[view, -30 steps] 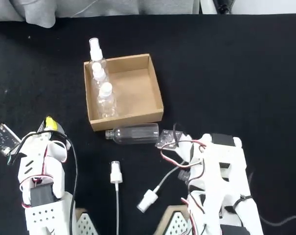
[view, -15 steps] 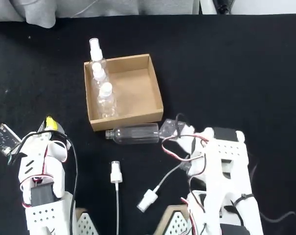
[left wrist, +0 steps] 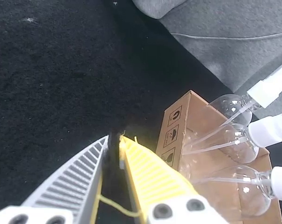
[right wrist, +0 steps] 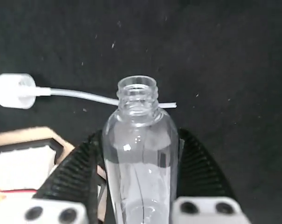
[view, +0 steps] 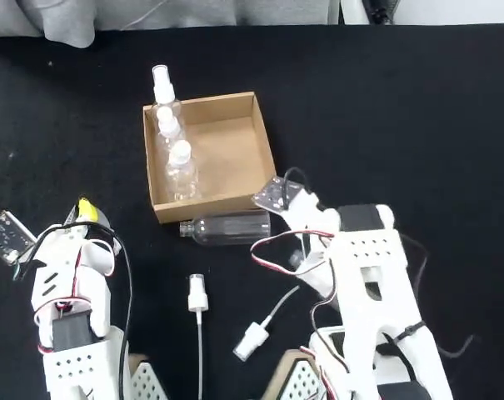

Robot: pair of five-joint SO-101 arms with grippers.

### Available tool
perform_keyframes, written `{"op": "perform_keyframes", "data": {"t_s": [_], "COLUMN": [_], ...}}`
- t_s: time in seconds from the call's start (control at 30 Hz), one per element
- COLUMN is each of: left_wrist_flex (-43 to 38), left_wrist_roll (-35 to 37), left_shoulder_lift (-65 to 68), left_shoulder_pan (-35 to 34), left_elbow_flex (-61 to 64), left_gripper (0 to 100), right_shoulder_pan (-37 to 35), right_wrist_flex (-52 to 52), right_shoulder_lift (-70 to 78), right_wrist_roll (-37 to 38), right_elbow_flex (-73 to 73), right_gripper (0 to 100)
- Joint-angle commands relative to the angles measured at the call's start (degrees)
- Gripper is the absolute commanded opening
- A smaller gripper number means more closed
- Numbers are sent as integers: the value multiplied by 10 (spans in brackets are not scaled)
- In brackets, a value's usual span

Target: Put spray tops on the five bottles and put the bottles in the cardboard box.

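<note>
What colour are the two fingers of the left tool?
Left tool: one finger yellow, the other grey; best in left wrist view.

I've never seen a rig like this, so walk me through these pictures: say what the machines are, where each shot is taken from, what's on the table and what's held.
These are two small robot arms, side by side at a black table. The high view comes from a fixed camera looking down. The other two come from cameras on the arms' wrists, so each shows its own gripper up close. On the table is a cardboard box holding three bottles with spray tops already on. Beside the box lies a bare bottle, and two loose spray tops lie nearer the arms. The right gripper holds another bare bottle. The left gripper is shut and empty.
</note>
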Motion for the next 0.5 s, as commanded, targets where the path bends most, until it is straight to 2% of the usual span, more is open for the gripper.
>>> {"op": "perform_keyframes", "data": {"t_s": [0.0,0.47], "left_wrist_flex": [-13,-14], "left_wrist_roll": [-4,-4], "left_shoulder_lift": [-5,-5], "left_shoulder_pan": [-6,-6], "left_elbow_flex": [14,14], "left_gripper": [30,30], "right_shoulder_pan": [-25,-64], "right_wrist_flex": [5,7], "right_shoulder_lift": [-22,-22], "right_wrist_roll": [-38,-135], "right_elbow_flex": [-44,-100], "right_gripper": [88,88]}}
